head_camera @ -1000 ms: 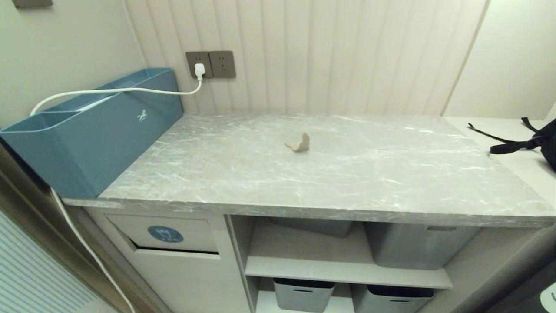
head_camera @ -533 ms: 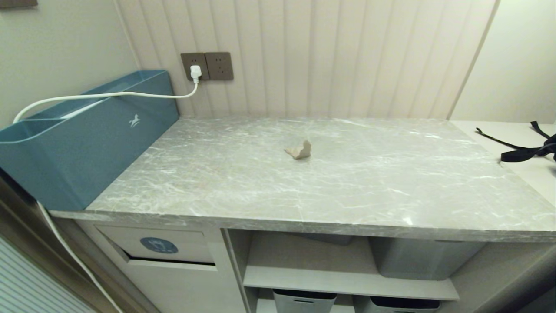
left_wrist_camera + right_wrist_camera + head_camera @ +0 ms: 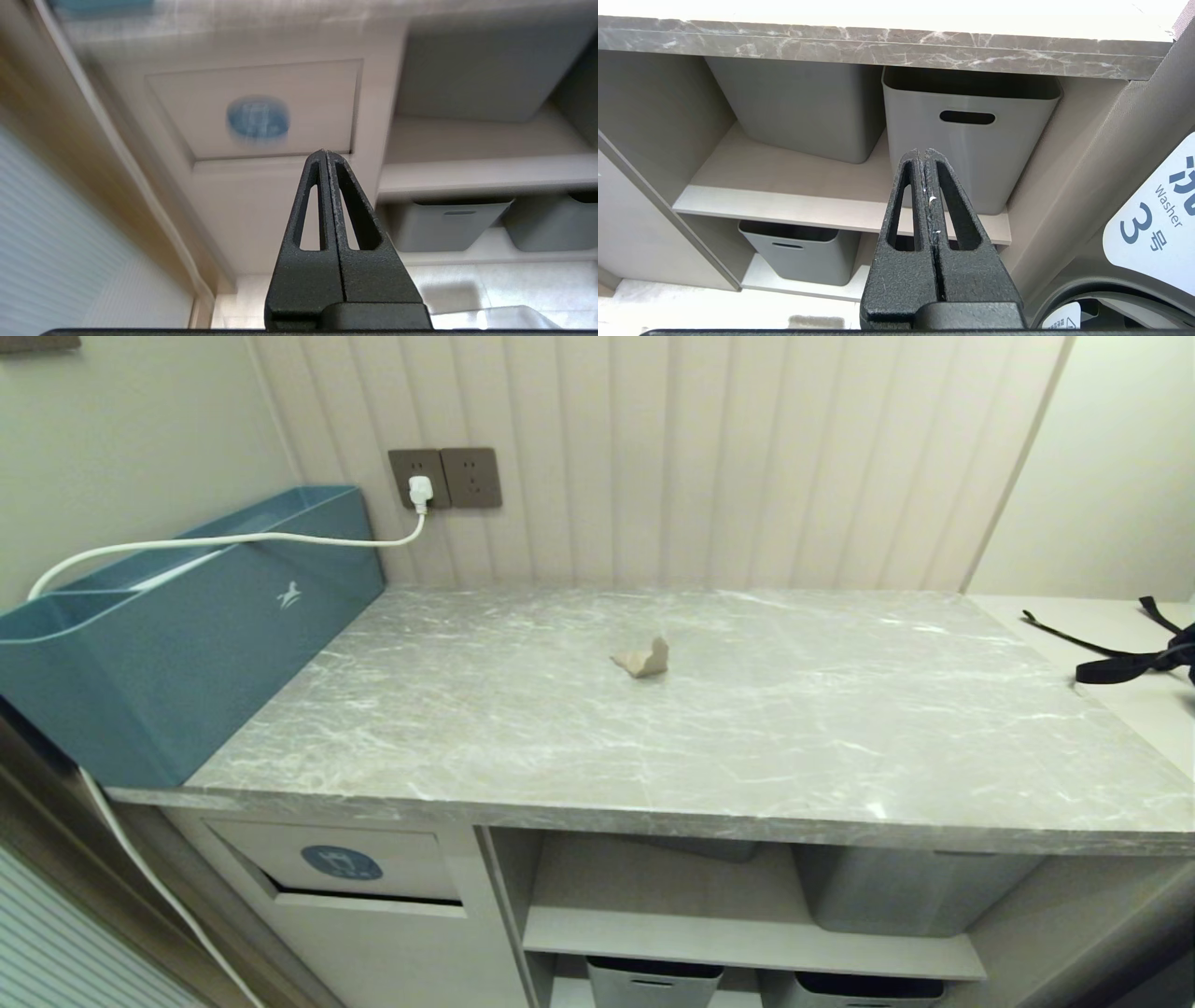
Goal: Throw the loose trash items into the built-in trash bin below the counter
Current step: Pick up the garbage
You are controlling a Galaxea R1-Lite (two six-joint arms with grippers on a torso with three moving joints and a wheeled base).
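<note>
On the desk (image 3: 840, 728), one tan cardboard scrap (image 3: 642, 659) is lying mid-surface, the bin flap (image 3: 341, 861) sitting below left, while left fingers (image 3: 322, 186) and right fingers (image 3: 924, 186) are staying clenched, empty, low before the cabinet.

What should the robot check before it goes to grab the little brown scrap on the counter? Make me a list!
1. Scrap to pick up: ok. The tan cardboard piece lies alone near the middle of the counter.
2. Left hand free: ok. It is shut with nothing in it, down below the counter, facing the trash bin.
3. Right hand free: ok. It is shut and empty, facing the grey plastic boxes.
4. A hand ready to grab: not ok. Both are shut and must open first.
5. Bin flap: ok. A dark gap shows under it.
6. Counter clear of other scraps: ok. None is in view.
</note>
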